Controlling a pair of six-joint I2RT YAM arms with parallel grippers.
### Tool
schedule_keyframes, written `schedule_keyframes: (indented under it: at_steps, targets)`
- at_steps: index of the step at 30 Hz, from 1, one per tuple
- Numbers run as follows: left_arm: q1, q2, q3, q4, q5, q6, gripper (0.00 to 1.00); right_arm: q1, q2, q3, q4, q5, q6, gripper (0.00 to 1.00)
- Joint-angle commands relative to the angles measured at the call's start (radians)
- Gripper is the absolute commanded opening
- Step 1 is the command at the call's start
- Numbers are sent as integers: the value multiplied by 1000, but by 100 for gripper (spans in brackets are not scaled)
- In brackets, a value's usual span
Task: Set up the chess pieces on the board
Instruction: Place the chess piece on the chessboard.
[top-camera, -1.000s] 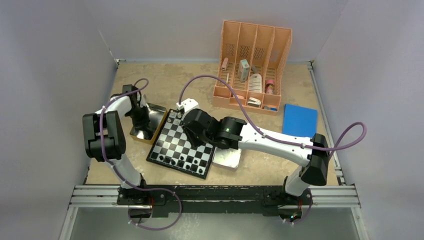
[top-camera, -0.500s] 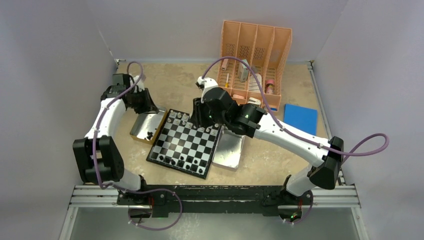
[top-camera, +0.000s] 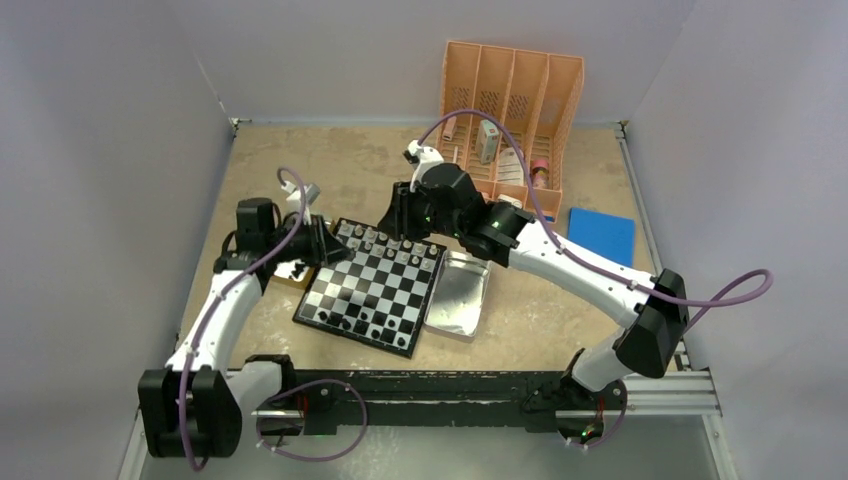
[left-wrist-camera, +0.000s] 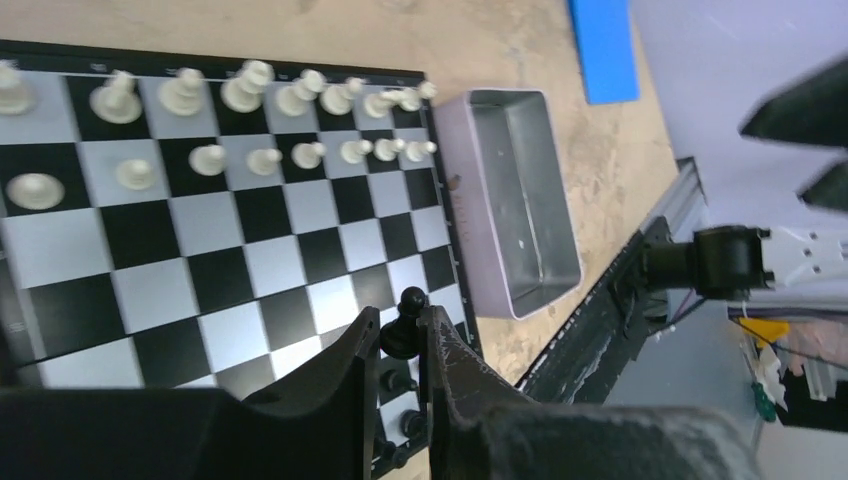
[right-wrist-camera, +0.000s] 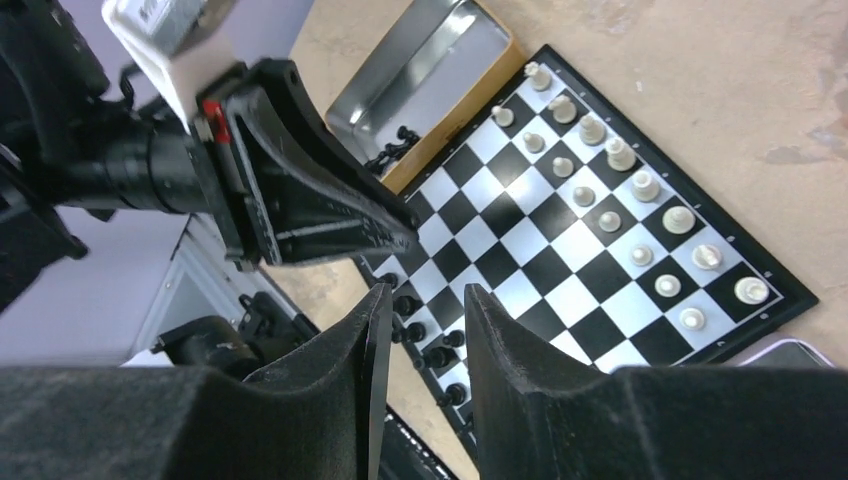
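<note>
The board (top-camera: 372, 290) lies in the middle of the table. White chess pieces (top-camera: 385, 241) fill its two far rows, and several black ones (top-camera: 365, 325) stand along its near edge. My left gripper (top-camera: 322, 246) hovers over the board's left edge. In the left wrist view this gripper (left-wrist-camera: 401, 328) is shut on a black pawn (left-wrist-camera: 408, 322) held above the board (left-wrist-camera: 200, 250). My right gripper (top-camera: 396, 222) hangs above the far row. In the right wrist view its fingers (right-wrist-camera: 425, 300) stand apart with nothing between them, over the black pieces (right-wrist-camera: 425, 340).
A tin tray (right-wrist-camera: 420, 80) left of the board holds more black pieces (right-wrist-camera: 395, 150). A silver tray (top-camera: 458, 300) lies against the board's right side. An orange file rack (top-camera: 510, 130) stands at the back, with a blue pad (top-camera: 600, 240) to the right.
My left arm swung from the left tray out over the board's left edge, carrying a black pawn. My right gripper rose from the board and drew back toward the far row.
</note>
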Motion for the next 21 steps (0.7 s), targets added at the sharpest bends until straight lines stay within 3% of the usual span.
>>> schedule_keyframes:
  at_steps: [1, 7, 14, 21]
  targets:
    - [-2, -118, -89, 252, 214, -8, 1, -1, 2, -3, 47, -110, -17, 35]
    - [-40, -180, -57, 223, 161, 13, 0, -2, -44, -88, 74, -140, -20, 34]
    - [-43, -248, -167, 430, 253, -146, 0, -1, -48, -69, 115, -173, -35, 36]
    - [-43, -295, -241, 519, 192, -78, 0, -1, -22, -46, 122, -201, -26, 36]
